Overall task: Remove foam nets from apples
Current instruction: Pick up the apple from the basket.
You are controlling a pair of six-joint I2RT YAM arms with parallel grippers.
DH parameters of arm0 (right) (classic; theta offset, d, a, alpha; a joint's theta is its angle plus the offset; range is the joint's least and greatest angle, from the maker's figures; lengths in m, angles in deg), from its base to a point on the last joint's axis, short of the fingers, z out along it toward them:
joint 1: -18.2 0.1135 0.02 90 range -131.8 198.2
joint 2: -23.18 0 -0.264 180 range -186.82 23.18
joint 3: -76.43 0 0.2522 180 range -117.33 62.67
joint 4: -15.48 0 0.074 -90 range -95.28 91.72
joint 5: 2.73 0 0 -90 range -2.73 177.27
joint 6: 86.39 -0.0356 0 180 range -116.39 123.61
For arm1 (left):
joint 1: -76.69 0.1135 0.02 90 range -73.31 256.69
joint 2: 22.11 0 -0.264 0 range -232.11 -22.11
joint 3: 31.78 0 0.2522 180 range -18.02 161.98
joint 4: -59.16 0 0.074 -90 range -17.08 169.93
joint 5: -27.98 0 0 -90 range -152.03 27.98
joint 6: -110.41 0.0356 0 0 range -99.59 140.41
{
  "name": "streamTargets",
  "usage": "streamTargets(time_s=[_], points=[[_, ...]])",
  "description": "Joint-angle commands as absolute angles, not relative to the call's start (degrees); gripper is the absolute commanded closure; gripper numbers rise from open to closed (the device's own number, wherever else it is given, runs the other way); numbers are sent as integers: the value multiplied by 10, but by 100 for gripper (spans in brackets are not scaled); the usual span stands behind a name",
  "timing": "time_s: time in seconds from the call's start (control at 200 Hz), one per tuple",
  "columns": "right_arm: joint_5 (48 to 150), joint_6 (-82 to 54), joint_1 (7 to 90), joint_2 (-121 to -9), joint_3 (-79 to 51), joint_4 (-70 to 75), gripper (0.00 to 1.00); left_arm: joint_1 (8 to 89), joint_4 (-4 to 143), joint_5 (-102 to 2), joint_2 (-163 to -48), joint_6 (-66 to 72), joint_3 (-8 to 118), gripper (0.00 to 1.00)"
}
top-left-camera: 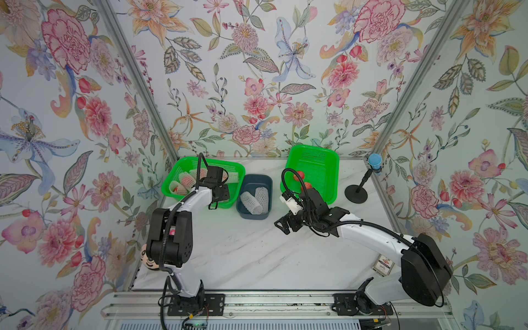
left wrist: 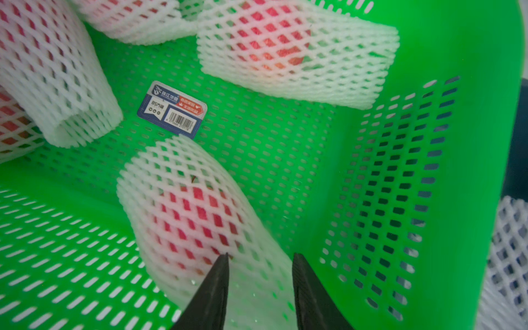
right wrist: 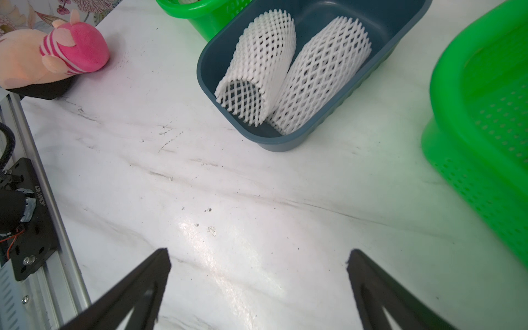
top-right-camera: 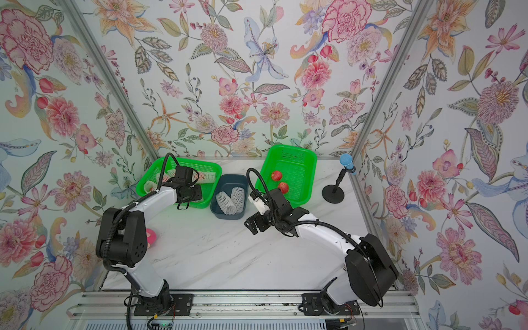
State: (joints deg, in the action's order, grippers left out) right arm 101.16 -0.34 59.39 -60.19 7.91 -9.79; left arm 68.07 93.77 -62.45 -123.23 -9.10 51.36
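Observation:
Several apples in white foam nets lie in the left green basket. My left gripper reaches down into it. Its jaws stand narrow, pressed on the loose end of the nearest foam net, whose red apple sits just past the fingertips. Another netted apple lies farther off by the basket wall. Two bare apples rest in the right green basket. Two empty foam nets lie in the dark blue bin. My right gripper hovers open over bare table.
A pink striped plush toy lies at the table's left edge behind my left arm. A black stand with a blue ball is at the back right. A small card box lies near my right arm's base. A barcode label sticks to the left basket's floor.

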Motion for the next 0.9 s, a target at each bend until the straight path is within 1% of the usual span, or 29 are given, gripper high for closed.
streamTargets(time_s=[0.0, 0.09, 0.185, 0.636, 0.886, 0.896], points=[[1003, 11, 598, -605, 64, -113, 1, 688, 932, -636, -1237, -99, 502, 72], [1003, 12, 597, -606, 63, -113, 1, 688, 927, -645, -1229, -104, 496, 88], [1001, 13, 596, -605, 62, -112, 1, 688, 927, -650, -1223, -105, 497, 100], [999, 19, 594, -609, 60, -113, 1, 689, 926, -685, -1175, -111, 496, 100], [998, 17, 595, -606, 66, -113, 1, 691, 931, -675, -1172, -108, 502, 100], [998, 18, 594, -607, 65, -113, 1, 691, 933, -675, -1174, -109, 504, 95]])
